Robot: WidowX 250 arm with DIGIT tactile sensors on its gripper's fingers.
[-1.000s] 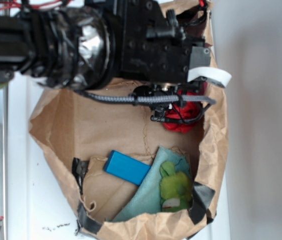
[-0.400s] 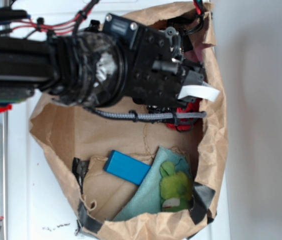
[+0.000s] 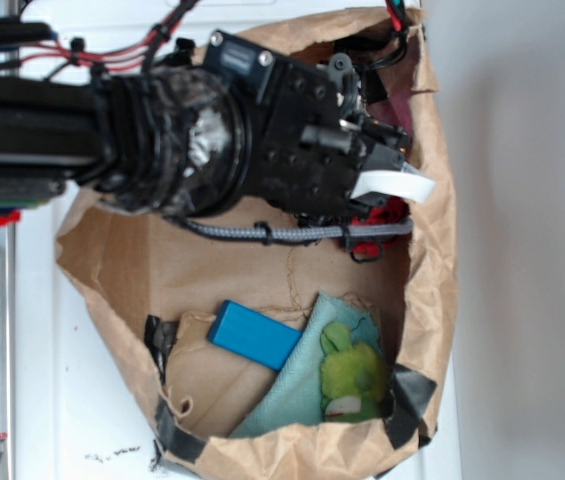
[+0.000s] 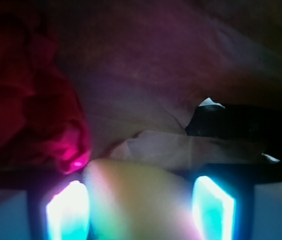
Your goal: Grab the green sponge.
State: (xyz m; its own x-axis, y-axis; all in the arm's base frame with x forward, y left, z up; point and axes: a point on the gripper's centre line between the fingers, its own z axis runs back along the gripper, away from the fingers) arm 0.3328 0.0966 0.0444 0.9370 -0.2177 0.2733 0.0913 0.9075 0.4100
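The arm (image 3: 112, 130) enters from the left edge of the exterior view and reaches across the upper part of the brown paper bag (image 3: 132, 270), its wrist wrapped in black tape. The gripper (image 4: 138, 200) sits over the bag's upper right corner, pointing toward the bag wall there.

In the wrist view the two fingers (image 4: 66, 210) stand spread apart at the lower left and lower right of the frame, glowing cyan-white. A pale yellowish rounded mass, the green sponge (image 4: 136, 200), fills the gap between them. Whether the pads touch it cannot be told; the picture is blurred and over-lit. In the exterior view the sponge is hidden under the gripper body.

A red cloth (image 4: 26, 110) lies just beside the left finger, against the bag's upper right wall. Along the bag's lower edge lie a blue block (image 3: 254, 335), a light teal cloth (image 3: 297, 385) and, on that cloth, a lime-green plush toy (image 3: 350, 378).
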